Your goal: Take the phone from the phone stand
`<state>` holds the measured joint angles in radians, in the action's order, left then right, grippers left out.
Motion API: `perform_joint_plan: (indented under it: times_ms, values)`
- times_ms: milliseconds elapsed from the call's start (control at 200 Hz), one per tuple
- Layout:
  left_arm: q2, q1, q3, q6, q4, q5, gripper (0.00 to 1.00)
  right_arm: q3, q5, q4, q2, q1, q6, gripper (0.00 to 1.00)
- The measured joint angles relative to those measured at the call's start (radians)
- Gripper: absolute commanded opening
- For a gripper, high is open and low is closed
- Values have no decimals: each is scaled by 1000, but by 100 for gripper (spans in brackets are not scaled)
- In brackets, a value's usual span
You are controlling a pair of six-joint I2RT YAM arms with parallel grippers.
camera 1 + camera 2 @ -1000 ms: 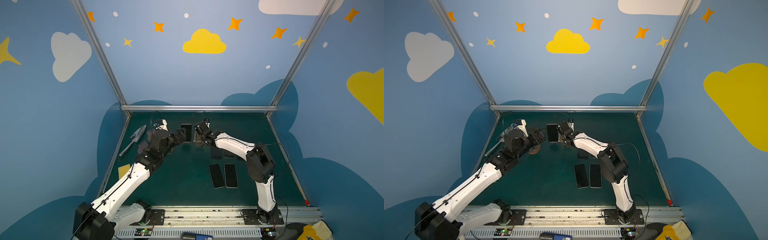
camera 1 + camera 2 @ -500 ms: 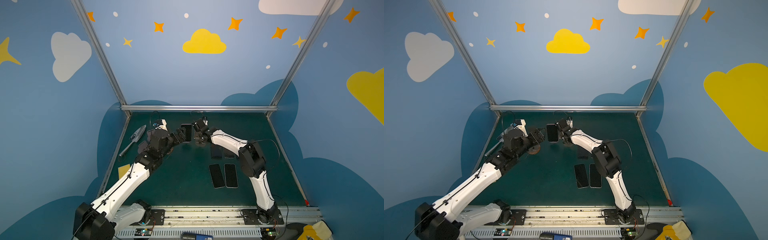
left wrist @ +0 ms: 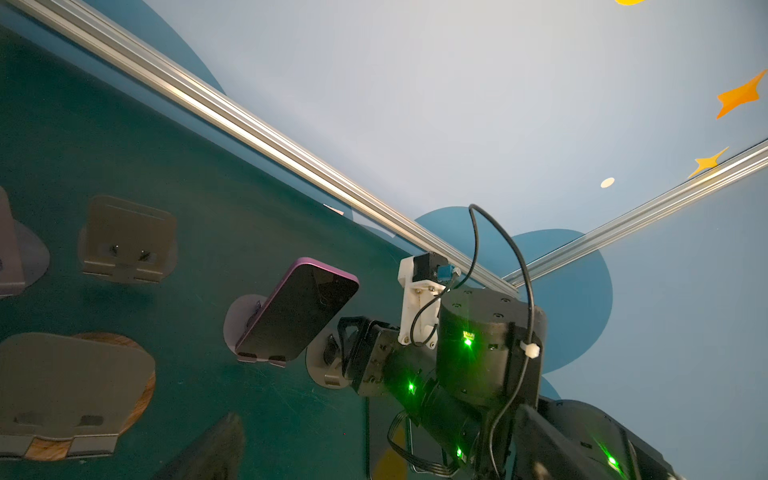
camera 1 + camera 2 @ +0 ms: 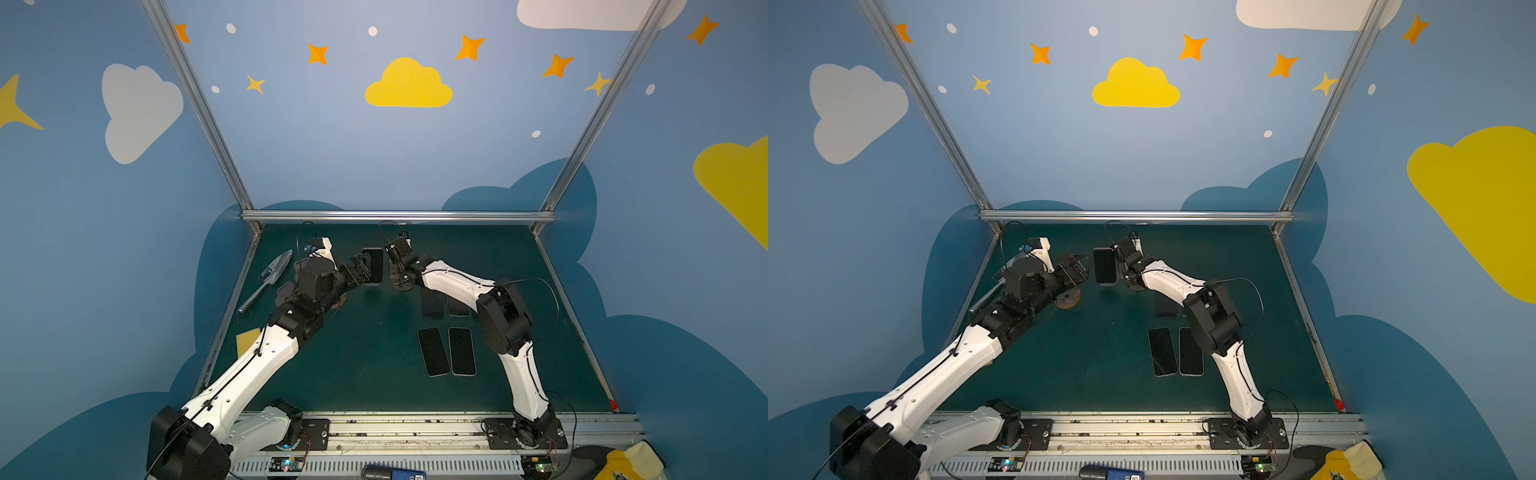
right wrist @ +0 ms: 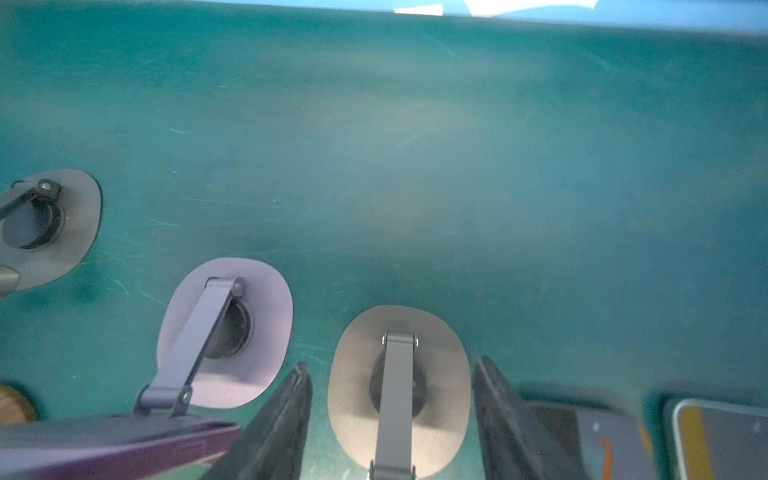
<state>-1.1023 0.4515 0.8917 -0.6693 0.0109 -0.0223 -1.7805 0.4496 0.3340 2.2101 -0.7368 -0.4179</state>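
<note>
A dark phone with a purple rim (image 4: 372, 266) (image 4: 1104, 266) (image 3: 299, 311) leans upright on its phone stand (image 3: 245, 316) (image 5: 257, 332) at the back middle of the green table. My left gripper (image 4: 360, 268) (image 4: 1077, 268) stands open just left of the phone, with nothing between its fingers. My right gripper (image 4: 399, 270) (image 3: 353, 345) (image 5: 388, 365) is on the empty stand (image 5: 399, 374) just right of the phone. Its fingers (image 5: 291, 399) straddle that stand's arm and it is open.
Two phones (image 4: 433, 351) (image 4: 461, 351) lie flat at mid-table, and more (image 4: 432, 303) lie under the right arm. A metal trowel (image 4: 270, 276) and a yellow note (image 4: 247, 338) lie at the left. Other empty stands (image 3: 124, 241) (image 3: 75, 386) stand left of the phone. The back rail (image 4: 395, 216) is close behind.
My right gripper has moved left to the empty stand beside the phone and is open. The left arm and the phone have not moved.
</note>
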Motion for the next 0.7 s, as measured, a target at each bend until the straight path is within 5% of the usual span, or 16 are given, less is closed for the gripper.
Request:
perform_joint_plan:
  times_ms: [481,701]
  values:
    - [0,0,0,-1,-22,37,100,-145,-169,-64,115,133,140,61]
    - [-2,-2,0,0,-22,38,100,-166,-239,-65,141,146,195,76]
